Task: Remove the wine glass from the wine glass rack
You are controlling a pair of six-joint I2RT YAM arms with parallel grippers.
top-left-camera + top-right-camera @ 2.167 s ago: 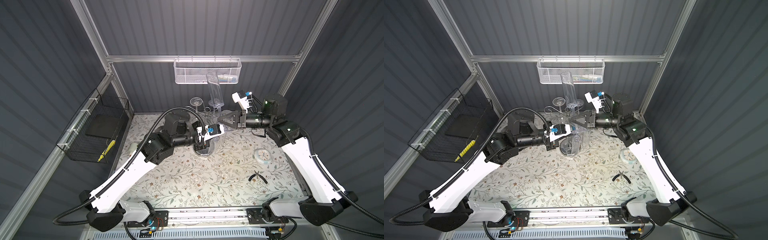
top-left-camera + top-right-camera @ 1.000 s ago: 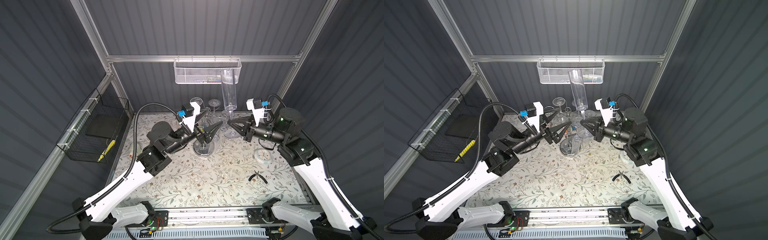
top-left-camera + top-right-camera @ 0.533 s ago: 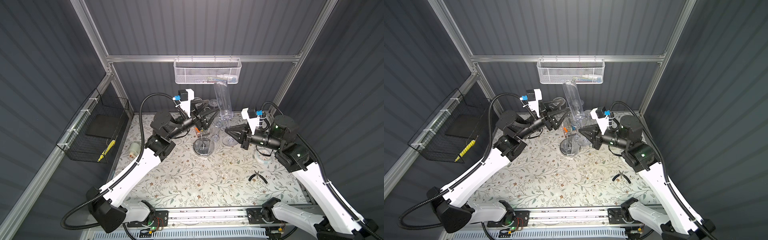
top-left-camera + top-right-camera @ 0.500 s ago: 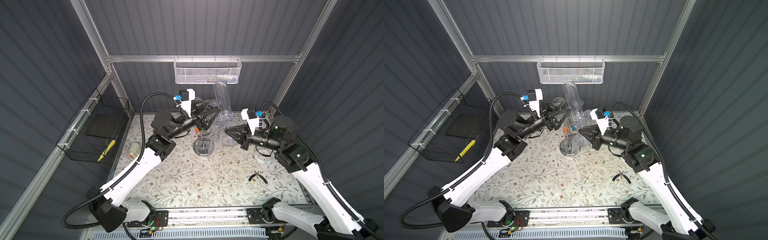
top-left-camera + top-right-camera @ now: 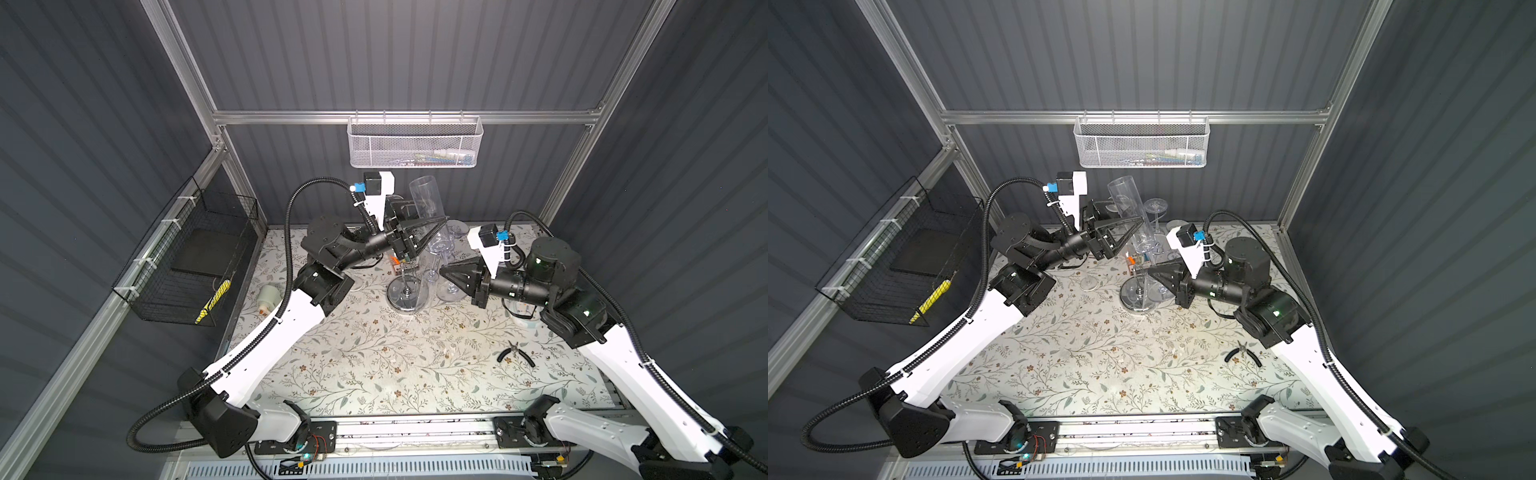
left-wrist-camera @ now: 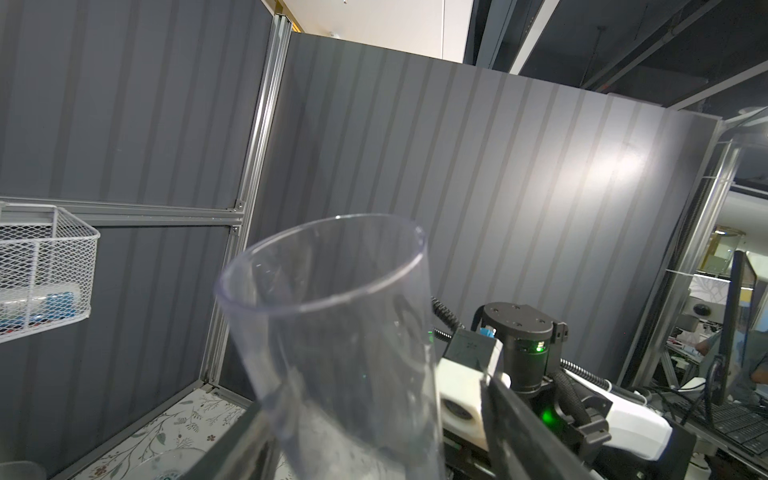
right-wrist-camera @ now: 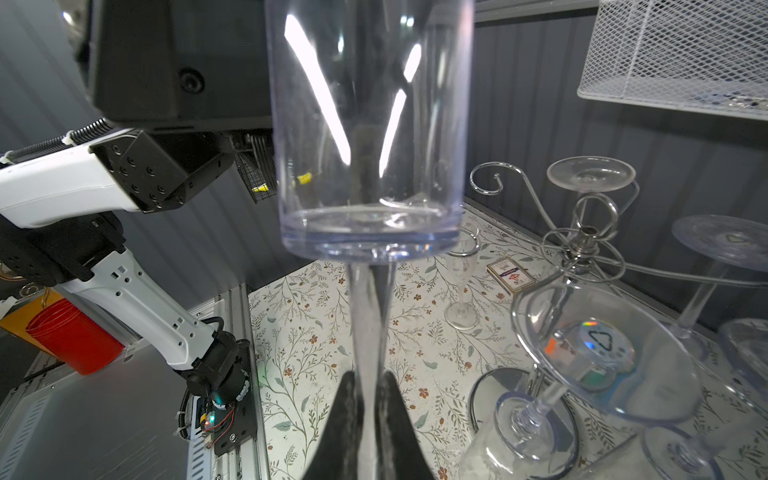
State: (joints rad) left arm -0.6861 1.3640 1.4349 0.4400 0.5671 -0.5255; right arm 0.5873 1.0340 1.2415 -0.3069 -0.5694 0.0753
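The left arm (image 5: 286,328) and right arm (image 5: 631,374) are white with black joints. Bumpy black cables (image 5: 289,232) run along both.

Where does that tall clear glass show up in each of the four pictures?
In a top view: tall clear glass, upper middle, below the white mesh basket.
In a top view: glass, same place, below the basket.
Left wrist: glass bowl fills the middle.
Right wrist: glass close up, stem pinched by the right gripper.
Shared landmark: that basket, in all four.

A robotics lab test cell. Grey ribbed wall panels (image 5: 395,54) on aluminium framing (image 5: 407,117) enclose a floral-covered bench (image 5: 374,353).
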